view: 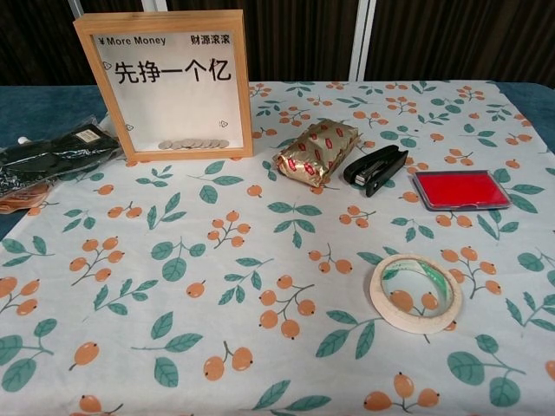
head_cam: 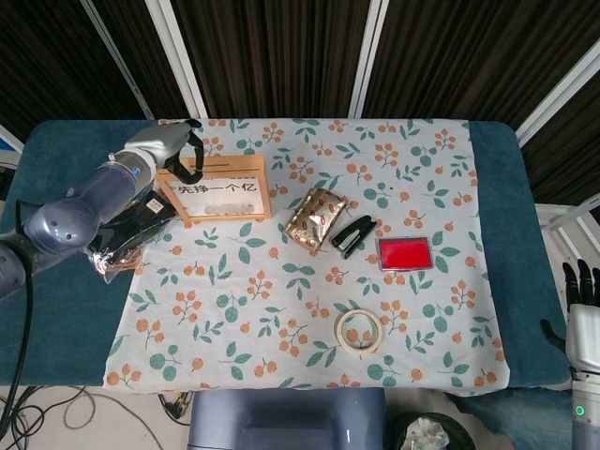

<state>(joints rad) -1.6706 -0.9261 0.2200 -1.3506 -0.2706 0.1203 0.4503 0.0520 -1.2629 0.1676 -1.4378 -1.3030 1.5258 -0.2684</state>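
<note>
In the upper left of the head view, the left hand (head_cam: 167, 142) curls its fingers over the top edge of the standing wooden frame (head_cam: 217, 190). The right hand (head_cam: 583, 314) sits at the lower right edge, fingers straight and holding nothing

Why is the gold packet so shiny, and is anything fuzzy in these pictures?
In the chest view the gold packet throws back bright glints from the room light, and everything looks sharp. In the head view the left hand by the wooden frame looks slightly soft, and the frame's large lettering is clear enough to read.
</note>
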